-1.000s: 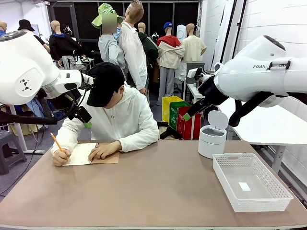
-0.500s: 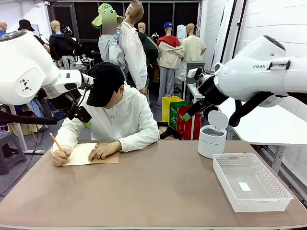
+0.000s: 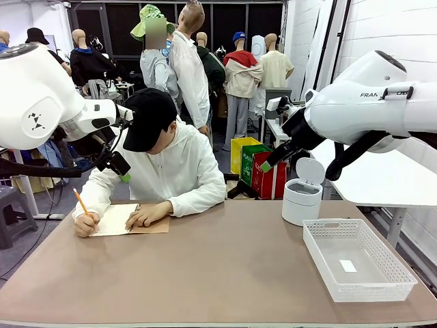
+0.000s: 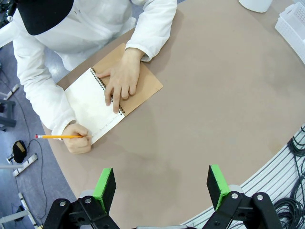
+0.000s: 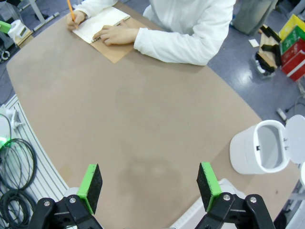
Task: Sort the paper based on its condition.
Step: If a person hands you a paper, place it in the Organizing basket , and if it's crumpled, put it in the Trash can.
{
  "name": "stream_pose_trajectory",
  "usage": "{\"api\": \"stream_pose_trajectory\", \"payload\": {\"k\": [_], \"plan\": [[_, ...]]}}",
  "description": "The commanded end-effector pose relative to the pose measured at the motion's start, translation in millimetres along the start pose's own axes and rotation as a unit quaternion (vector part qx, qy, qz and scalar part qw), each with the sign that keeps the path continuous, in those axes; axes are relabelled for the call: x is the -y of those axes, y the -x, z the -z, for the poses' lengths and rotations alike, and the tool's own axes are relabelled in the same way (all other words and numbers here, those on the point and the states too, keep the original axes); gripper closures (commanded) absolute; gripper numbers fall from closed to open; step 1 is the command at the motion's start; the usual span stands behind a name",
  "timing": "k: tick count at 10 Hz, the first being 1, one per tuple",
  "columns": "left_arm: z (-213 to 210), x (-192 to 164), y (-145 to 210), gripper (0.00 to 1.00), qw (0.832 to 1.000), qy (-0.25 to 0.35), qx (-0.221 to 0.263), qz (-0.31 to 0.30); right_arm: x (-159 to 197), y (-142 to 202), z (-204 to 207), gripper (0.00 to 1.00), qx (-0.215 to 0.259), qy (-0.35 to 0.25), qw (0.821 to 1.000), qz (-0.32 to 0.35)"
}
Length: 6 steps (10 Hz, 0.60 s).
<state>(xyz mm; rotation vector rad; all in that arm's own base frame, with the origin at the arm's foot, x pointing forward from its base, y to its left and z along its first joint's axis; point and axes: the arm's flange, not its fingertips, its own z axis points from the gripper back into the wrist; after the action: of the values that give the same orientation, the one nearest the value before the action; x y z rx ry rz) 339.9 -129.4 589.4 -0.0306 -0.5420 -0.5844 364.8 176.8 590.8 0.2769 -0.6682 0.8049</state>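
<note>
Across the desk (image 3: pixel 225 273), a matte brown top with rounded corners, a person in a white hoodie bends over the paper (image 3: pixel 113 220). The thin white sheet lies flat at the far left. It is a page of an open notebook (image 3: pixel 156 226) whose kraft cover shows as a brown strip beside it. One hand (image 3: pixel 87 224) holds a slim orange pencil (image 3: pixel 80 202) at the sheet's edge and the other hand (image 3: pixel 147 215) presses flat on it. At the right stands a white plastic basket (image 3: pixel 321 254), rectangular with lattice walls, and a small white slip (image 3: pixel 347 266) lies on its floor. Behind it is a round white bin (image 3: pixel 301 198) with its lid tipped up. Both glossy white arms hang high above the desk.

From the left wrist, the left jaws are spread wide, the green pads (image 4: pixel 105 188) well apart with bare desk between them. Beyond them the paper is a pale rectangle, and it is bound. A wire spiral (image 4: pixel 101 85) runs along its edge, and the flat hand lies across the spiral onto the smooth brown cover.

From the right wrist, the right jaws are spread too, gripping nothing, their ribbed green pads (image 5: pixel 90 186) over bare desk. The paper lies in the far corner under both hands, well away from the bin, which sits hollow and open near the desk's edge.
</note>
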Motion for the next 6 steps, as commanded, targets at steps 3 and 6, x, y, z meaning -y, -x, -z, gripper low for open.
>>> {"api": "stream_pose_trajectory", "payload": {"k": [3, 6], "plan": [[-1.0, -0.8, 0.1, 0.00, 1.000, -0.001, 0.001, 0.002, -0.3, 0.0, 0.7, 0.00, 0.001, -0.003, 1.000, 0.000], [-1.0, -0.8, 0.1, 0.00, 1.000, -0.001, 0.001, 0.002, -0.3, 0.0, 0.7, 0.00, 0.001, -0.003, 1.000, 0.000]]}}
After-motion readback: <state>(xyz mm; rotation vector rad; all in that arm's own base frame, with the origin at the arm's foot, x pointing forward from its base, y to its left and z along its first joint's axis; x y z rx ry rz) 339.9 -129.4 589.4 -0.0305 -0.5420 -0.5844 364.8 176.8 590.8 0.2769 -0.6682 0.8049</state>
